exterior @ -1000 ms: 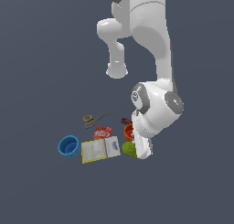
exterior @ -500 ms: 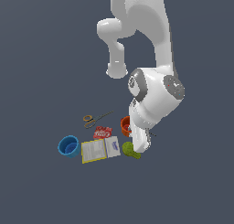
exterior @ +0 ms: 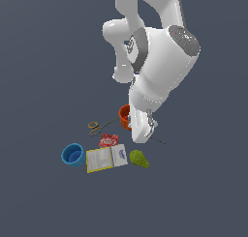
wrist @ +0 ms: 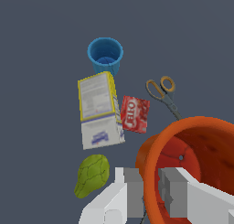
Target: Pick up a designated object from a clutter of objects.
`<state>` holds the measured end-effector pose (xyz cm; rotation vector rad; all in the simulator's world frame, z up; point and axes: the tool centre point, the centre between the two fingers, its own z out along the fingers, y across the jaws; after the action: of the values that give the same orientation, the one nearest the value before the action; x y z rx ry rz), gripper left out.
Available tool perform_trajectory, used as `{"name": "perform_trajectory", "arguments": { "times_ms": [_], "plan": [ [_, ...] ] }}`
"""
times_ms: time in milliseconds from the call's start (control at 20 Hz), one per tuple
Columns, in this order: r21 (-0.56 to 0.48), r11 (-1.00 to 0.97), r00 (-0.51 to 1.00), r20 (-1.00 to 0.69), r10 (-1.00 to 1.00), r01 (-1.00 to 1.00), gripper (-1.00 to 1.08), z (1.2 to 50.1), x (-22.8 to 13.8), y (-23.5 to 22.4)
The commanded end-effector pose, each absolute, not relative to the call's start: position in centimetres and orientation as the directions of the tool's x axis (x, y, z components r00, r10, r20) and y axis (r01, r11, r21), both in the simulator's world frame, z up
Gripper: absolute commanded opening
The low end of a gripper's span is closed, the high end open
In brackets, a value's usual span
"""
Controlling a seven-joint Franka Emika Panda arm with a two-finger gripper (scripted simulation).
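Comparing with a second ago, my pincer has lifted the orange cup away from its place. Its fingers sit closed, straddling the rim, so I reckon carrying the cup further comes next.

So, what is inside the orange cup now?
The wrist view shows the orange cup holding only its bare ribbed wall; one jaw sits inside the rim, the other outside. Much of its bottom is in view and looks empty.

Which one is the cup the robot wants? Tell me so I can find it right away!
Find the big white robot arm and follow it down to its claw. Its fingers straddle the rim of the orange cup, one inside and one outside. The only other cup is blue and stands far off, beyond the yellow-edged box and the red packet.
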<state>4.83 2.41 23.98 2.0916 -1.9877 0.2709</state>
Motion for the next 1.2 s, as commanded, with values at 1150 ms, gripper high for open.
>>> {"name": "perform_trajectory", "arguments": {
  "times_ms": [1150],
  "plan": [
    [0.05, -0.042, 0.055, 0.301, -0.952, -0.998, -1.0, 47.2, 2.5, -5.3]
  ]
}}
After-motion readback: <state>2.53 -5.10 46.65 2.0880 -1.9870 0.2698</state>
